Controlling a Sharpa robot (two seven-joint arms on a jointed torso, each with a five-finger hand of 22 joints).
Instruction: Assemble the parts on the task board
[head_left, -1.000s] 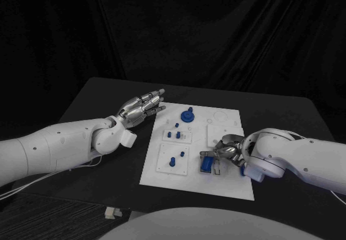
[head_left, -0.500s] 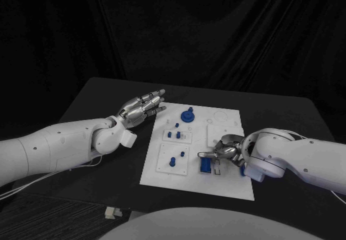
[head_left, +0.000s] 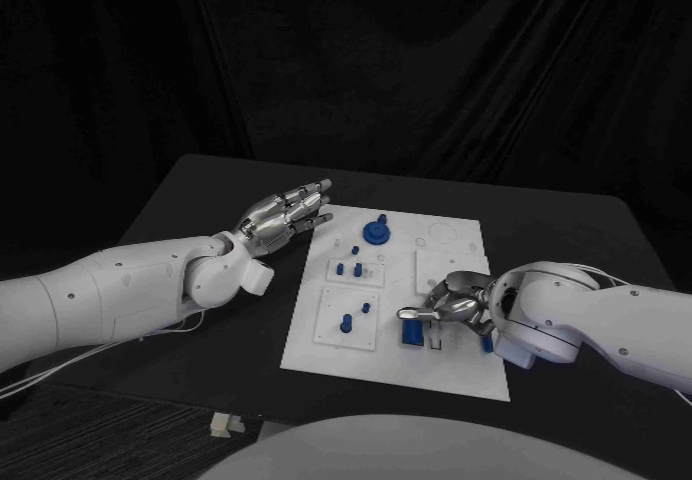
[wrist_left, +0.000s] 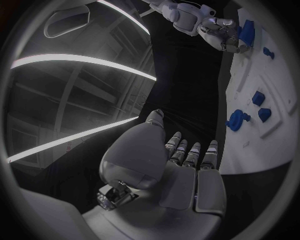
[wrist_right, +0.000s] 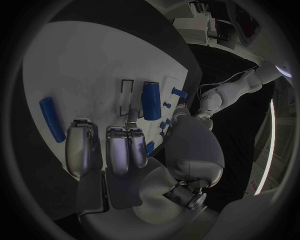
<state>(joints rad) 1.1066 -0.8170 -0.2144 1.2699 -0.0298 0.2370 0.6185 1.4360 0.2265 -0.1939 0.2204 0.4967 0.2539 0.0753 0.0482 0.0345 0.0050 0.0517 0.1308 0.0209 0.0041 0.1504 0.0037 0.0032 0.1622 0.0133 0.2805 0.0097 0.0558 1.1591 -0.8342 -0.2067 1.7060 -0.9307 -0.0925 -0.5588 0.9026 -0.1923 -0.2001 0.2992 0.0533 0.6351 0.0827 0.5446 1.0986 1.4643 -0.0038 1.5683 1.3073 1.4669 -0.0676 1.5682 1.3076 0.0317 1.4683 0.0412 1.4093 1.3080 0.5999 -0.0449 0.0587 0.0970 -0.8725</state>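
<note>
On the black table (head_left: 188, 195) in front of you lies the board (head_left: 447, 375), a flat white rectangular plate with raised square panels and shallow cut-outs. At its 12 o'clock end stands a round blue knob (head_left: 375, 234) with a short stem on top. Just below it, toward the centre, two small blue pegs (head_left: 348, 268) stand upright in a white panel, and toward 7 o'clock another peg (head_left: 346, 322) sticks up from a second panel.

Your right hand (head_left: 456, 304), smooth silver metal, sits over the board's 4 o'clock area, fingers curled above a blue block (head_left: 414, 333) lying by a slotted frame. You can't tell from the head view whether it grips the block; the right wrist view shows the fingers side by side above the plate, with a blue cylinder (wrist_right: 51, 119) lying flat and apart from them.

Your left hand (head_left: 284, 212) hovers at the board's 10 o'clock corner, fingers straight and slightly spread, holding nothing.
</note>
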